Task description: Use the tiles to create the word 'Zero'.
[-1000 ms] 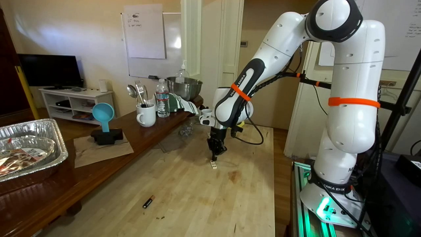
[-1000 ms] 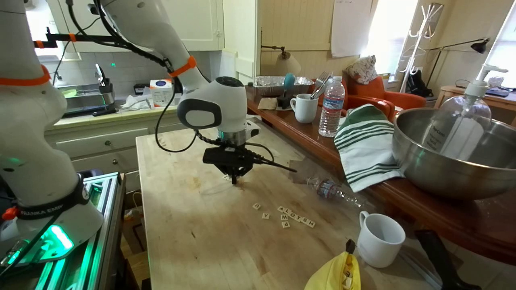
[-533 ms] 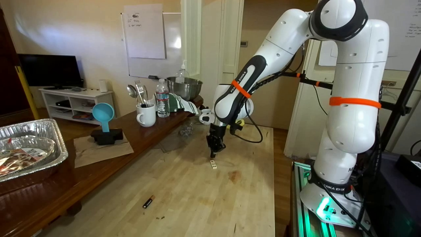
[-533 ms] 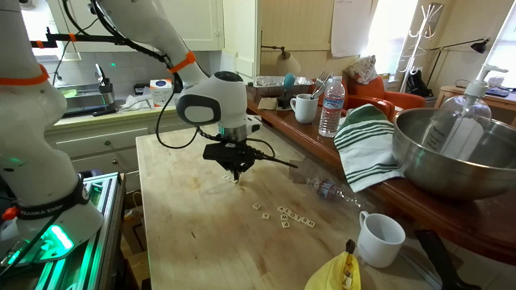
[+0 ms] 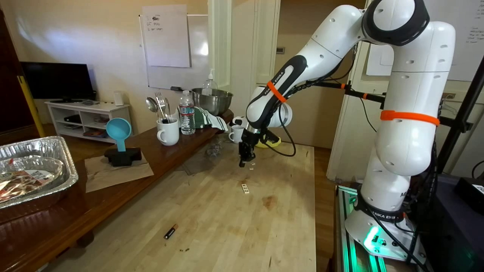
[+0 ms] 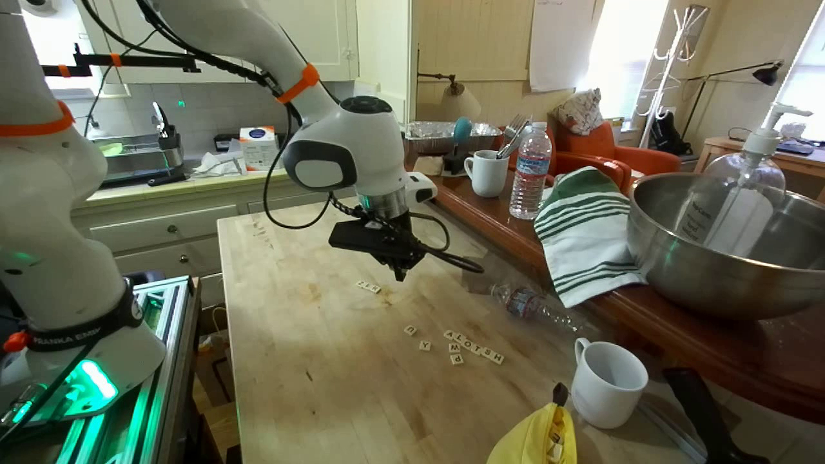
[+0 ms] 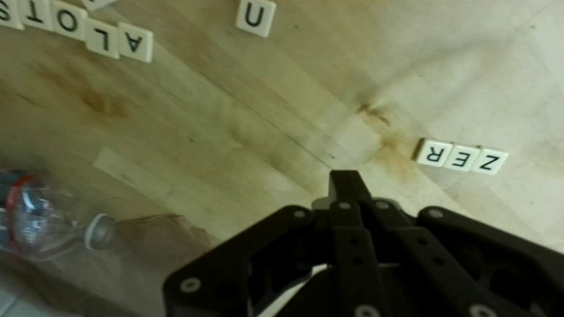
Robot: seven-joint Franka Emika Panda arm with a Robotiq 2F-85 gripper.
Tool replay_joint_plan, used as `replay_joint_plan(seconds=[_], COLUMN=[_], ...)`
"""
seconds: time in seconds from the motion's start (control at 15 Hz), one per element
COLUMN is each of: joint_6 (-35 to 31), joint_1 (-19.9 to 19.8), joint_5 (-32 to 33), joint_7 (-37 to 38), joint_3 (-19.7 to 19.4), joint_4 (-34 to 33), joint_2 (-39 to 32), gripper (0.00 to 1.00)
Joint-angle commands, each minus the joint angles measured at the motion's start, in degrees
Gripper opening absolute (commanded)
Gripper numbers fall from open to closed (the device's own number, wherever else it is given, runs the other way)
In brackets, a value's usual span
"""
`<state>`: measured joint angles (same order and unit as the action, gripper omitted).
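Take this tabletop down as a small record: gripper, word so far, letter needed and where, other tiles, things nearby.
Tool: gripper shut, nothing seen in its grip, above the wooden tabletop
Word so far: Z tile, E tile and R tile in a row, reading ZER
Letter needed: O tile, in another row between L tile and T tile
Other tiles: A tile, S tile, H tile, W tile, P tile, Y tile, U tile
Nearby: plastic bottle lying on its side, upright white mug, yellow pouch, battery
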<state>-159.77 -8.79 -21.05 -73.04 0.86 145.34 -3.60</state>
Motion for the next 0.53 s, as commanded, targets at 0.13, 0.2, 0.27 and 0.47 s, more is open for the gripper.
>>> replay_joint_plan(seconds=[0.13, 0.2, 0.27, 0.47], joint_6=[-5.30, -6.09, -7.28, -10.34], joint_1=[-1.11, -1.23, -1.22, -0.54], joint_5=[-1.27, -0.56, -0.05, 1.50], joint_7=[10.49, 13.40, 16.11, 23.21], joint_3=[-3.12, -3.78, -4.38, -6.59], joint_4=[-4.20, -5.49, -6.36, -9.59], joint_2=[-2.68, -3.92, -4.82, -8.69], gripper=[0.00, 0.00, 0.00, 0.00])
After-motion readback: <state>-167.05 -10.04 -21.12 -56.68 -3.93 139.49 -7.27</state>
